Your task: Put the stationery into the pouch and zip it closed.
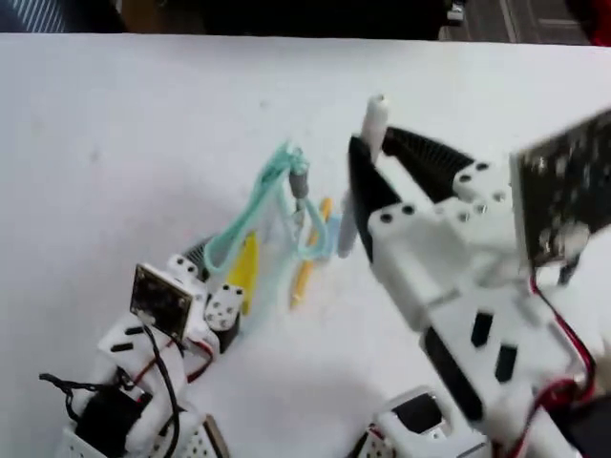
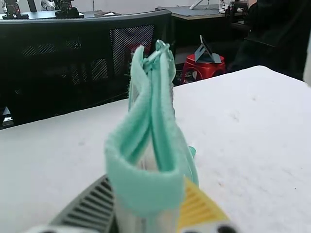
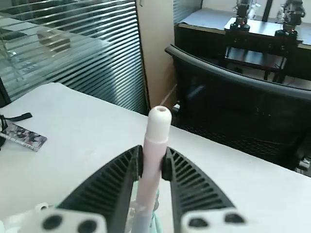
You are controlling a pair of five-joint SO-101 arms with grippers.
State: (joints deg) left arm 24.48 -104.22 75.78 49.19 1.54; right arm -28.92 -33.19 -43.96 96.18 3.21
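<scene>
Office-like lab: black mesh chair [image 2: 87, 63], slatted window blinds [image 3: 73, 48], desks [image 3: 209, 17] behind.

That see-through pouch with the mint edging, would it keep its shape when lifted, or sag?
Probably floppy: the pouch rim curls into loops where the left gripper pinches it. Likely light, since that one pinch seems to keep it standing. Its clear sides look thin, so a push would probably fold it rather than slide it.

On the worktop [image 1: 115, 124] the pouch [image 1: 272, 205] stands on edge, its near end between the jaws of the left pincer [image 1: 229, 265]. Just to its right, the right pincer [image 1: 377, 157] grips a pen [image 1: 368, 143]. A pencil [image 1: 310, 253] lies at the pouch's right edge.
</scene>
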